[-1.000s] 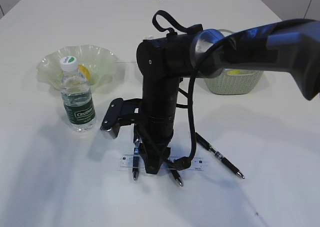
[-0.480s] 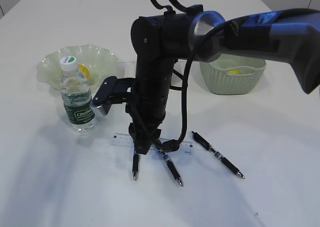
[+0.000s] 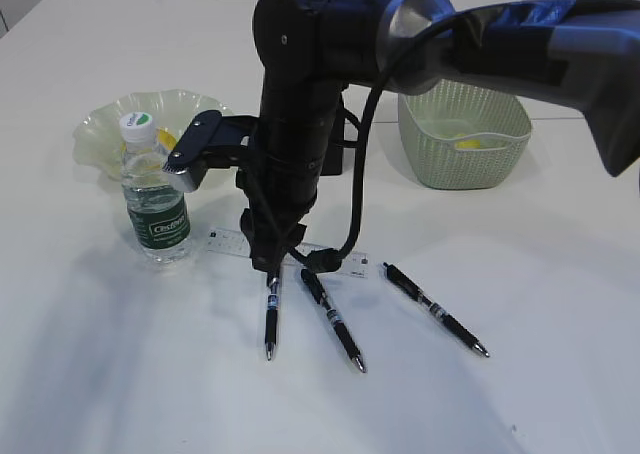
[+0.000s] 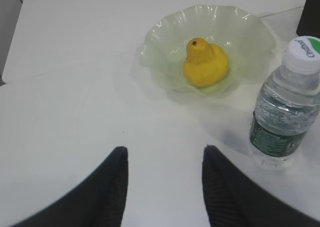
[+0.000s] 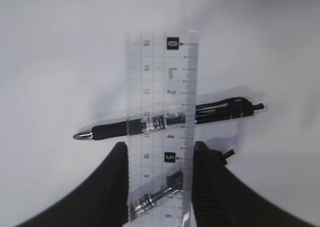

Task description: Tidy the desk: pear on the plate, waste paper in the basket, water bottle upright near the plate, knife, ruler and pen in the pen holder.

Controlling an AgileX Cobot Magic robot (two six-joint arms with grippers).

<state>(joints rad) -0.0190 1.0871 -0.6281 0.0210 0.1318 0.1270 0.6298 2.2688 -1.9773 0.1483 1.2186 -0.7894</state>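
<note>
My right gripper (image 3: 268, 259) reaches across the middle, shut on the edges of the clear ruler (image 5: 160, 87), which it holds level just above the desk (image 3: 520, 374). Below it lie three black pens (image 3: 270, 319) (image 3: 335, 322) (image 3: 435, 309); one pen (image 5: 165, 121) crosses under the ruler. The yellow pear (image 4: 205, 64) sits on the green plate (image 4: 160, 47). Beside the plate the water bottle (image 4: 285, 112) stands upright. My left gripper (image 4: 165, 149) is open over bare desk. The right arm hides the pen holder. No knife shows.
The sage-green basket (image 3: 465, 169) stands at the back right with something yellow inside; whether that is the waste paper I cannot tell. The bottle (image 3: 155, 189) is close to the left of my right arm's wrist camera (image 3: 195, 149).
My right gripper has risen and moved back and to the left, carrying the ruler off the pens. The pens, bottle and plate have stayed put.
</note>
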